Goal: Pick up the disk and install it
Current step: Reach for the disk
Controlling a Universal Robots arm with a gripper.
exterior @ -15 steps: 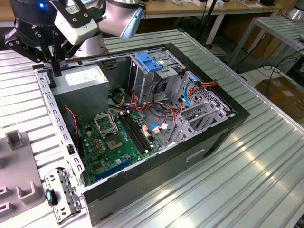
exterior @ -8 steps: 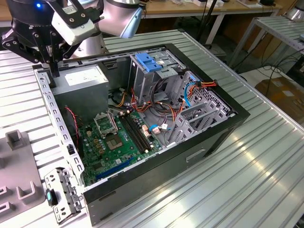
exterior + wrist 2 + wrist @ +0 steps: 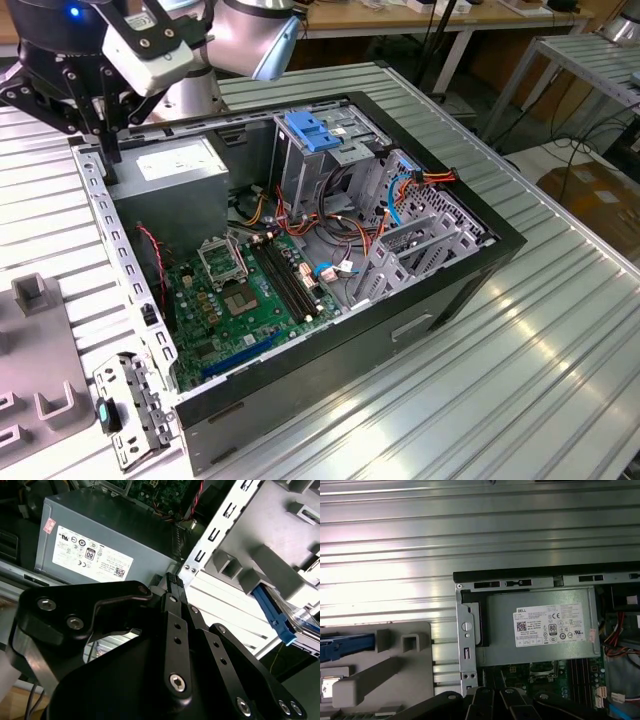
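Observation:
The disk lies on a grey fixture tray (image 3: 395, 655) beside the open computer case (image 3: 400, 320). Its blue rail (image 3: 272, 612) shows along one edge in the second wrist view, and the same blue rail (image 3: 345, 647) reaches the picture's border in the first wrist view. My gripper (image 3: 108, 150) hangs over the case's rear corner, at the exterior view's left, next to the grey power-supply box (image 3: 170, 165). In the second wrist view my gripper (image 3: 170, 580) is shut with nothing held. It is well apart from the disk.
Inside the case are a green motherboard (image 3: 250, 300), loose cables and a metal drive cage topped by a light-blue latch plate (image 3: 320, 135). A perforated metal bracket (image 3: 125, 270) runs along the case's side. Ribbed metal tabletop (image 3: 520, 380) surrounds the case.

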